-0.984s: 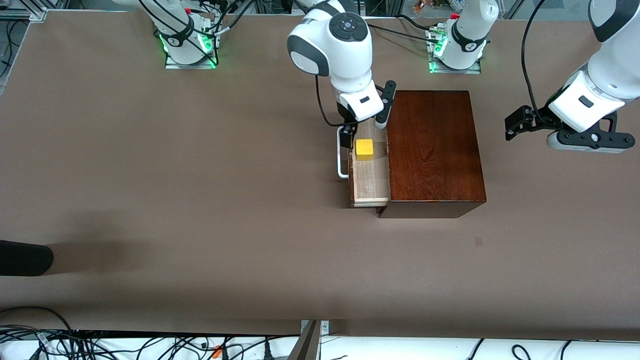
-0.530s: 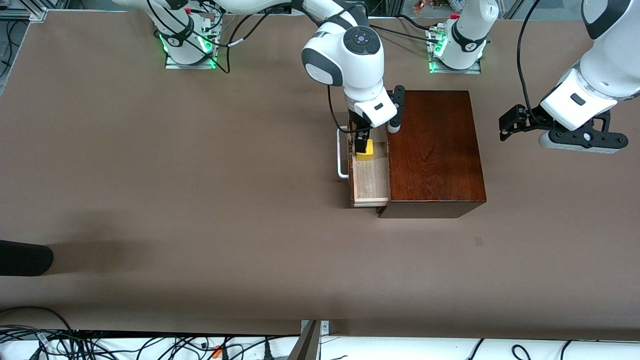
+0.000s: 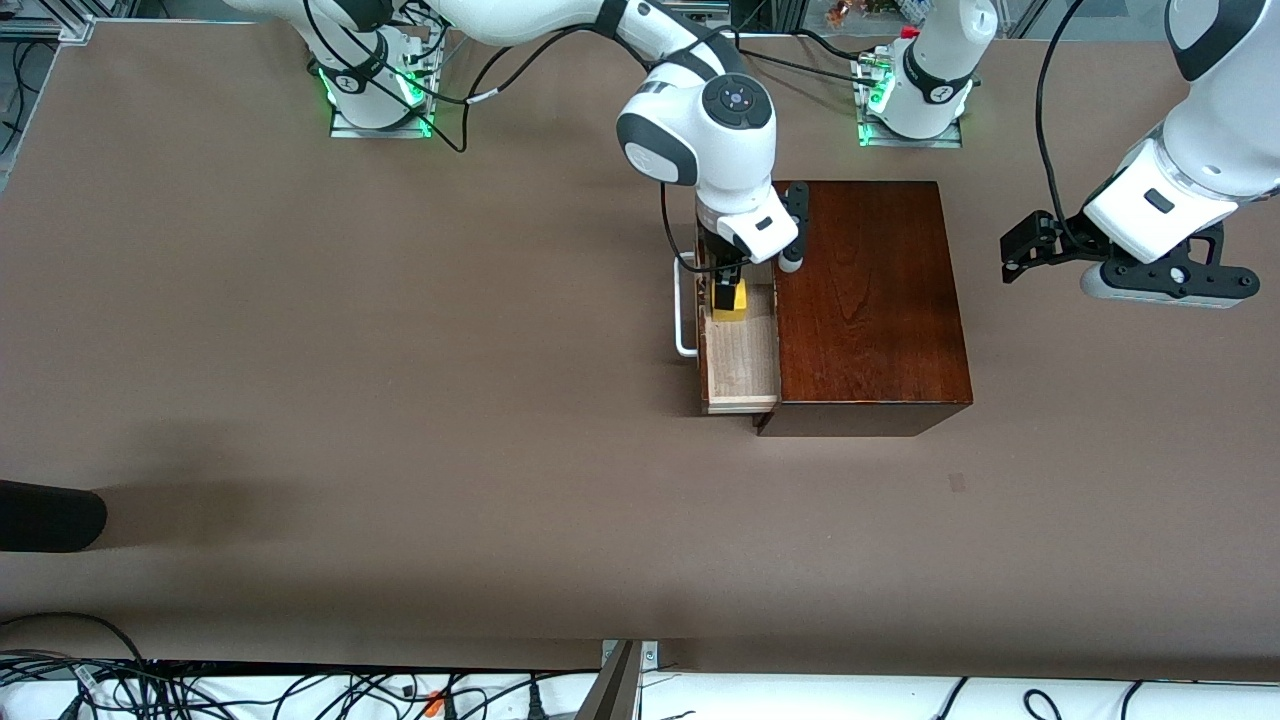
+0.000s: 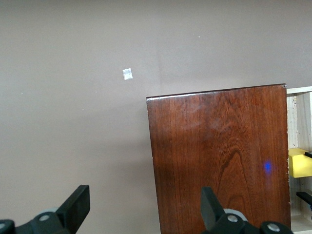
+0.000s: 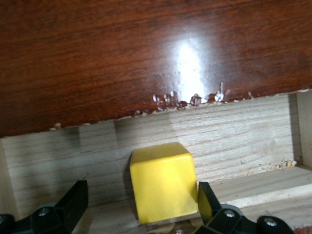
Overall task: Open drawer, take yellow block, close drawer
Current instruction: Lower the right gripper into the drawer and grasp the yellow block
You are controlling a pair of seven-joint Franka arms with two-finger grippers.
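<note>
One right gripper [image 5: 139,209] finger touches the yellow block [image 5: 163,183], wrist-visible only.

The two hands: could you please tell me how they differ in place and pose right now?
The right hand is down in the open drawer, fingers astride the yellow block; the left hand hangs in the air over the table beside the wooden box, with nothing between its fingers. Both are open, and neither grips anything.

Table [image 3: 300,330] covered in a matte brown-grey surface, evenly lit; a soft shadow lies toward the right arm's end, near the front camera. Tangled black cables [image 3: 200,690] run along a white strip at the table's nearest edge; green lights [image 3: 415,95] glow farthest from the front camera.
</note>
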